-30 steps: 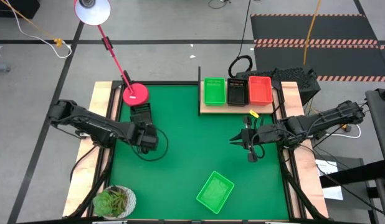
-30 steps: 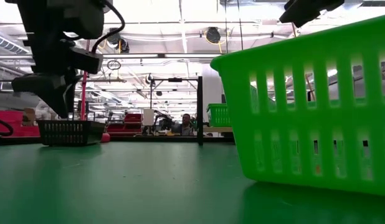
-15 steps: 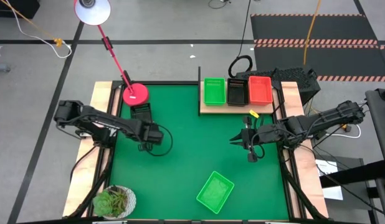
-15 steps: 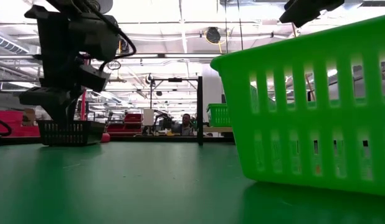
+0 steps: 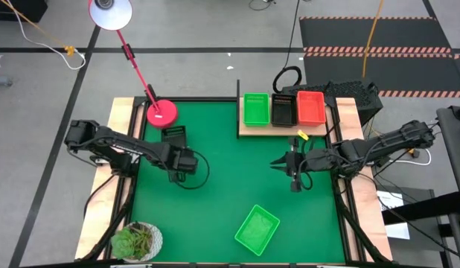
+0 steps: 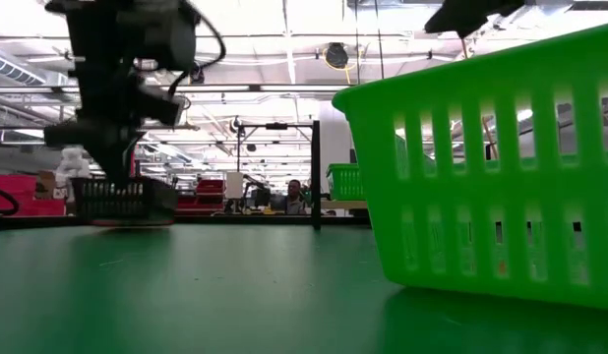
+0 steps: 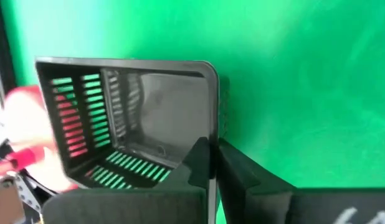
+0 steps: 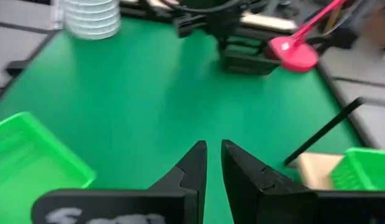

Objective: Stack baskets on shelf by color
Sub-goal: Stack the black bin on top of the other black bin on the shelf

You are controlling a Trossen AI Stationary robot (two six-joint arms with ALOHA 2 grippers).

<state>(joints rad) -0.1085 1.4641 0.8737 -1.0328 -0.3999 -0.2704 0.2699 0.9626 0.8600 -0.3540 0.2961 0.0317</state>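
Note:
On the wooden shelf [image 5: 248, 132] at the far right stand a green basket [image 5: 255, 109], a black basket [image 5: 283, 109] and an orange-red basket [image 5: 311, 108]. Another green basket [image 5: 257, 228] lies on the mat near the front; it fills the right of the low view [image 6: 491, 167]. A black basket [image 5: 173, 135] is at the far left by the red lamp base [image 5: 162, 112], and my left gripper [image 5: 181, 159] is shut on it. My right gripper [image 8: 213, 149] hovers at mid-right with a narrow gap between its fingers and nothing in it. My left gripper pinches the rim of one side wall [image 7: 211, 134] of the black basket, towards a corner. One finger is inside the basket and one outside. The fingers come steeply from above, slanting from the table's near left. The basket [image 6: 122, 200] stays about level, its bottom just off the mat.
A potted plant [image 5: 137, 240] stands at the near left corner. The red lamp's stem leans over the far left. Wooden rails [image 5: 118, 186] run along both sides of the mat. The mat's middle [image 5: 230, 171] lies bare between the arms.
My left gripper has gone a little toward the table's right edge and shut on the black basket's wall. The basket has shifted slightly rightward and risen a little off the mat. My right gripper has kept its place.

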